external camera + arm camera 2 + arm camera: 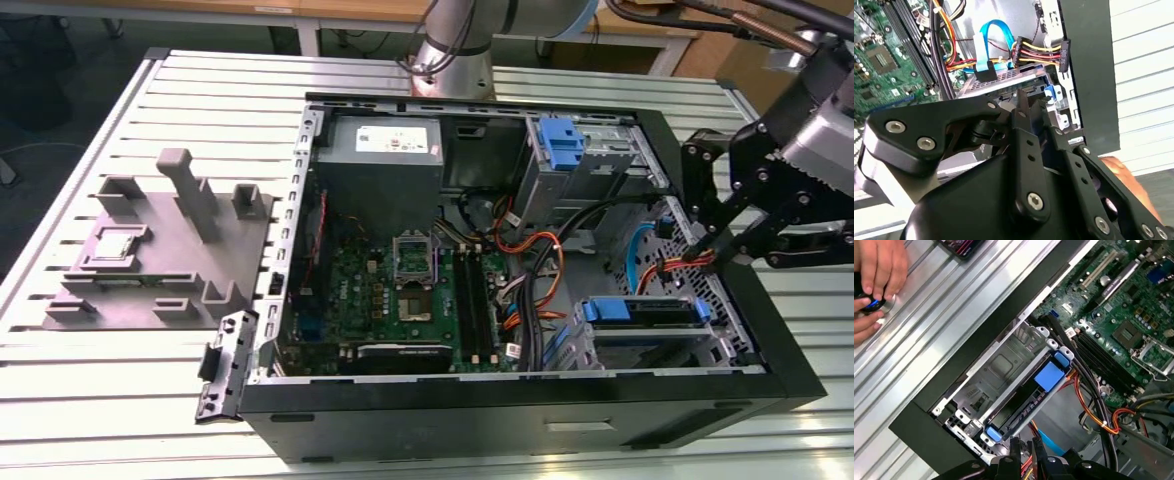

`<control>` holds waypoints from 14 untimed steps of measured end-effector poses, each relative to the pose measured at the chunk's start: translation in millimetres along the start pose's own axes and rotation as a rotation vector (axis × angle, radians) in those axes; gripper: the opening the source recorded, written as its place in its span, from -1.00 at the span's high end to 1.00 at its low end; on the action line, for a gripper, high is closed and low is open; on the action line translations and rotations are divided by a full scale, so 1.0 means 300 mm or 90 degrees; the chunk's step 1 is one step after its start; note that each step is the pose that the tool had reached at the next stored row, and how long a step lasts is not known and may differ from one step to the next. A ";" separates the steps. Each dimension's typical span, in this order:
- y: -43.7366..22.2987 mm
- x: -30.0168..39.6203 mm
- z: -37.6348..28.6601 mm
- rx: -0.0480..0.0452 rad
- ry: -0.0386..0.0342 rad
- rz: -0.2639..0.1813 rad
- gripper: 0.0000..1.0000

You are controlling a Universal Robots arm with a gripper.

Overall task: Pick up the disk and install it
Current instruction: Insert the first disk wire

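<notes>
The disk point(641, 312) lies in the drive cage at the case's near corner on the exterior view's right, blue bracket rails along its edges. In the first wrist view the disk point(1046, 377) sits in the lower slot of the silver cage point(999, 360), with a blue tab at each end. My gripper point(710, 255) hangs just above the case's wall on the exterior view's right, over the cage. Its fingers point(1015, 452) stand close together with nothing between them. In the second wrist view my gripper point(1021, 100) points at the cage's top plate point(1004, 77).
A grey power-supply box point(380, 150) and a second blue bracket point(561, 140) sit at the case's back. Orange and red cables point(534, 270) cross beside the motherboard point(400, 280). A grey fixture point(160, 250) stands on the exterior view's left. A person's hand point(879, 270) rests on the table.
</notes>
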State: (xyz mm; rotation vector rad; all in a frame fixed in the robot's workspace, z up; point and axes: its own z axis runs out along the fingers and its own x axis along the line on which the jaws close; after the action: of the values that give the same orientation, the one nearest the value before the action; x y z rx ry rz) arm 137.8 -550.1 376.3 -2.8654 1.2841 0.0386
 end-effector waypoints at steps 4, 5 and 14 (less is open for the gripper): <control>0.000 0.000 0.001 0.0132 0.0118 -0.025 0.53; 0.000 0.000 0.002 0.0173 0.0157 -0.028 0.53; -0.001 0.001 0.008 0.0266 0.0239 -0.063 0.53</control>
State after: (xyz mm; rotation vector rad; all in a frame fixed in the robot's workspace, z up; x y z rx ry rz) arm 138.3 -550.0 374.0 -2.9029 1.1322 -0.0419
